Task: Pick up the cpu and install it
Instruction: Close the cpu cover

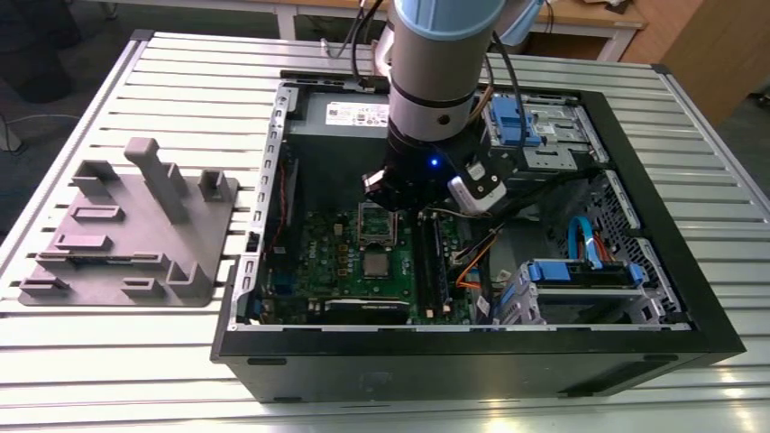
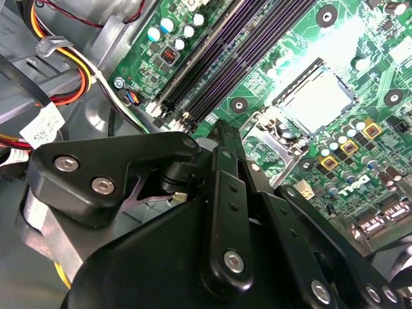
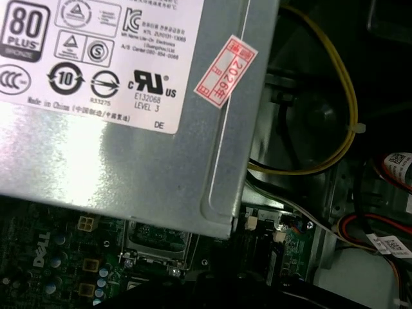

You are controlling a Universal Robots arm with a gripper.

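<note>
The cpu (image 1: 377,264) is a small silvery-grey square lying flat on the green motherboard (image 1: 316,262) inside the open computer case. In the second wrist view the cpu (image 2: 315,100) shines brightly within its socket seat, beyond the gripper's black linkage (image 2: 219,212). The hollow metal socket frame (image 1: 377,222) stands hinged up just behind the chip, and its lower part appears in the first wrist view (image 3: 158,241). My gripper (image 1: 395,197) hangs over that frame, a little behind and above the cpu. Its tips are hidden by the wrist body.
A grey plastic tray (image 1: 132,225) with upright blocks lies on the slatted table at the exterior view's left. The silver power supply (image 3: 129,129) sits at the case's back. Dark memory slots (image 2: 244,45), orange cables (image 1: 472,266) and blue drive cages (image 1: 578,271) crowd the exterior view's right.
</note>
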